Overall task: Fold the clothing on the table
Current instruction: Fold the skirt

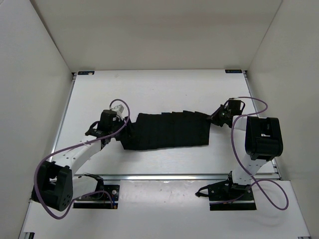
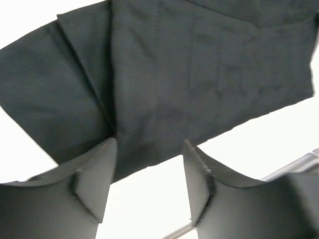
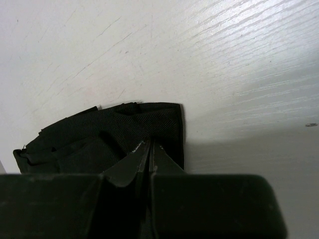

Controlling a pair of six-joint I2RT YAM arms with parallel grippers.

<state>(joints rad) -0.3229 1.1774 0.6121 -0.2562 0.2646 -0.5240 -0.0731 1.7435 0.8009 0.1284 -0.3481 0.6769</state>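
The clothing (image 1: 172, 130), a black pleated piece, lies spread as a wide band across the middle of the white table (image 1: 149, 89). My left gripper (image 1: 123, 131) sits at its left end. In the left wrist view the left gripper (image 2: 149, 144) is open, with the fingers (image 2: 97, 174) set apart over the hem of the clothing (image 2: 199, 74) and bare table between them. My right gripper (image 1: 213, 118) is at the band's right end. In the right wrist view the right gripper (image 3: 151, 143) is shut on a bunched corner of the clothing (image 3: 99, 129).
White walls enclose the table on three sides. A metal rail (image 1: 174, 176) runs along the near edge, just past the arm bases, and it shows again as the rail (image 2: 294, 167) behind the left fingers. Bare table (image 3: 224, 59) lies beyond the right gripper.
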